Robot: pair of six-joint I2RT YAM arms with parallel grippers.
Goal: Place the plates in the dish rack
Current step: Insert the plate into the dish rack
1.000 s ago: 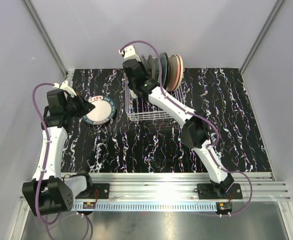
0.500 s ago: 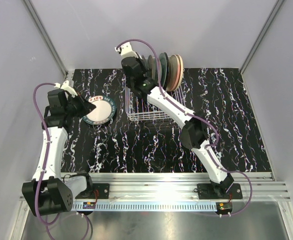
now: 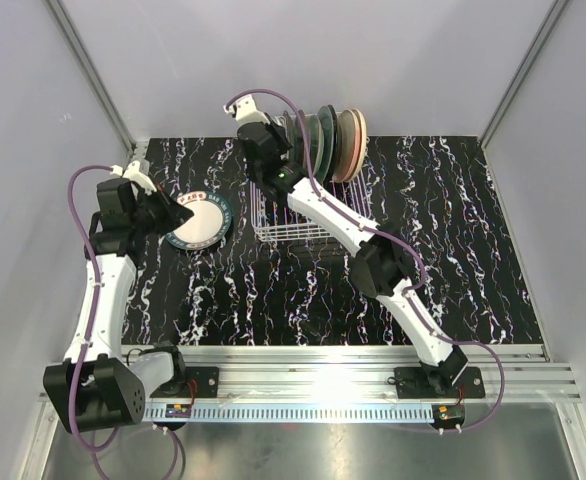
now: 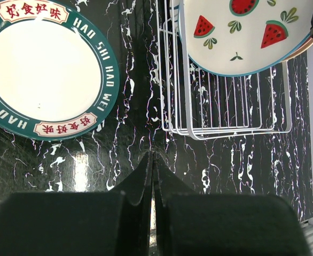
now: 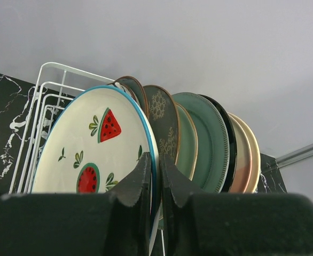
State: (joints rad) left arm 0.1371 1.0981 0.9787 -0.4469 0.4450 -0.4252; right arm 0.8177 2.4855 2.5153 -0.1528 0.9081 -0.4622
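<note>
green-rimmed plate (image 4: 44,69) lies flat on the table (image 3: 453,250), left of the dish rack (image 3: 291,234). the left gripper (image 4: 152,160) is right by it, jaws closed tight on nothing, so that arm is nearer. the right gripper (image 5: 155,165) pinches the watermelon plate (image 5: 98,154) standing in the rack.
</note>
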